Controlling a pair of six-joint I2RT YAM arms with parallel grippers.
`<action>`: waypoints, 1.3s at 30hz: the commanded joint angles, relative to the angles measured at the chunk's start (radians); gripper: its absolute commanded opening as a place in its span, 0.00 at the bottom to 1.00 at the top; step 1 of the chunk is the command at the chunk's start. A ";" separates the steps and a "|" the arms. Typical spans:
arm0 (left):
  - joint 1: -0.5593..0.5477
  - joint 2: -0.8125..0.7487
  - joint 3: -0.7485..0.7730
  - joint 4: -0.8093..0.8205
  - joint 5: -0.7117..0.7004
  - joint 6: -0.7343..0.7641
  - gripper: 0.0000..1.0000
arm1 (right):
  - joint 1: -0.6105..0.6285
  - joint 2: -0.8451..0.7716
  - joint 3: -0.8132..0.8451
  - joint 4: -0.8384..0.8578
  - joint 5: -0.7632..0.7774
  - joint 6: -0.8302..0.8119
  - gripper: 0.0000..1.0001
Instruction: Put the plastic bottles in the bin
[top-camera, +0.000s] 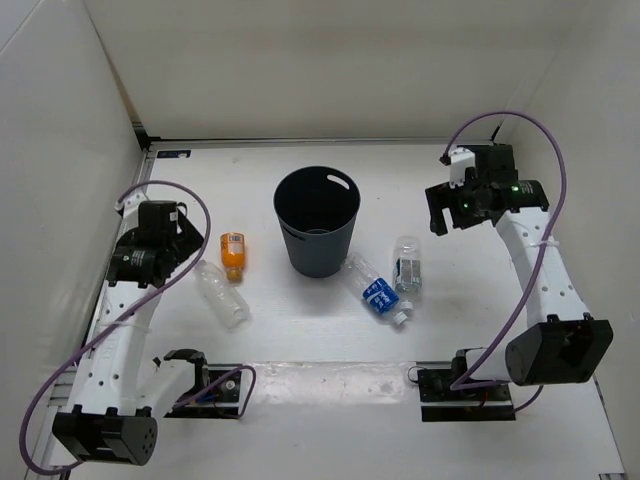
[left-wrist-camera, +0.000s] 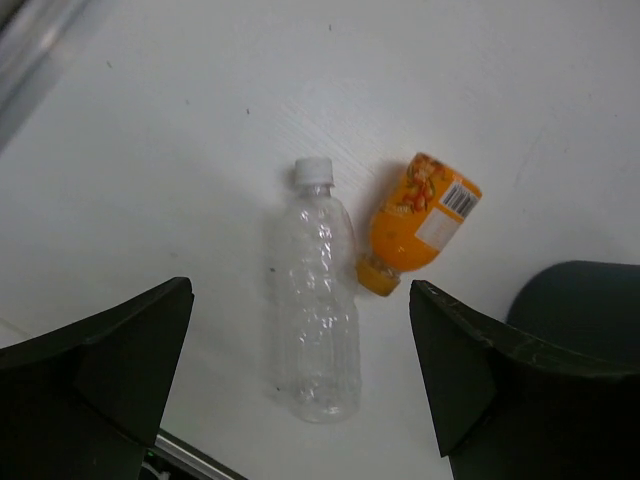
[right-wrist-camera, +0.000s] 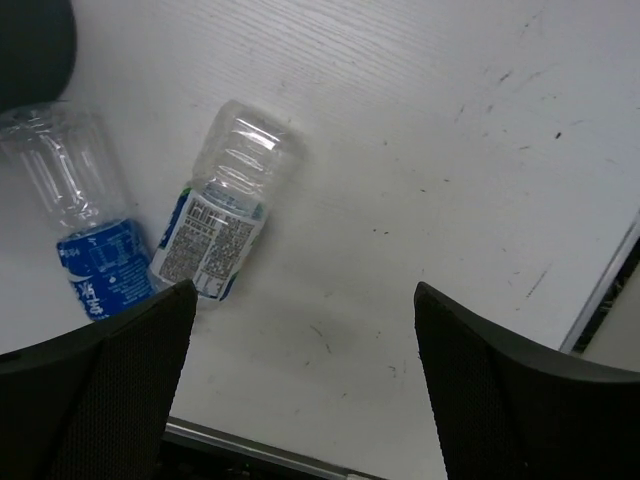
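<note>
The dark blue-grey bin (top-camera: 318, 221) stands upright at the table's middle. The orange bottle (top-camera: 232, 254) and the plain clear bottle (top-camera: 222, 292) lie to its left; both show in the left wrist view, orange (left-wrist-camera: 418, 222) beside clear (left-wrist-camera: 320, 290). The blue-label bottle (top-camera: 375, 291) and the white-and-green-label bottle (top-camera: 407, 264) lie to its right, and show in the right wrist view (right-wrist-camera: 85, 235) (right-wrist-camera: 228, 200). My left gripper (top-camera: 183, 243) is open and empty, raised over the clear bottle. My right gripper (top-camera: 440, 210) is open and empty, raised right of the bottles.
White walls close in the table at the left, back and right. The bin's dark rim (left-wrist-camera: 580, 300) shows at the right edge of the left wrist view. The arm bases (top-camera: 200, 385) (top-camera: 465, 385) sit at the near edge.
</note>
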 joint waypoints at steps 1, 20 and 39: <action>-0.006 -0.027 -0.079 -0.052 0.087 -0.185 1.00 | 0.052 -0.003 0.005 0.045 0.204 0.059 0.90; -0.054 0.155 -0.080 -0.093 0.073 -0.239 1.00 | -0.052 0.399 0.197 -0.283 -0.195 0.001 0.90; -0.053 0.223 -0.016 -0.171 0.053 -0.187 1.00 | 0.133 0.767 0.250 -0.381 -0.123 0.120 0.90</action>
